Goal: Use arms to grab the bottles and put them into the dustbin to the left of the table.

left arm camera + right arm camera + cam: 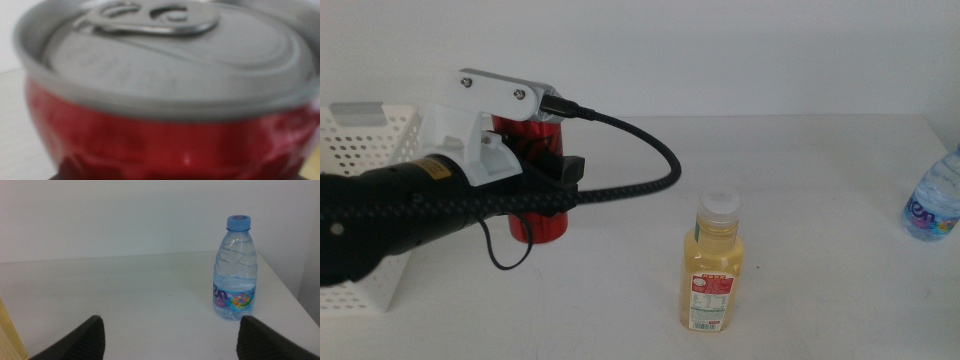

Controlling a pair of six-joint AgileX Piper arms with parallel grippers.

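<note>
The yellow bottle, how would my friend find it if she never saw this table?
Look at the white table, then go toward its front, right of the red can that the left hand is at. The yellow bottle stands alone there. Only it has yellow juice and a white cap; the water bottle is clear, blue-capped.

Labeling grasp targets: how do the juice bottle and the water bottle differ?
The juice bottle holds yellow liquid under a white cap; the water bottle is clear with a blue cap. The juice bottle stands mid-table, in front; the water bottle stands at the table's right edge, ahead of the open right claw. Both are upright and untouched; the left claw is at the red can.
</note>
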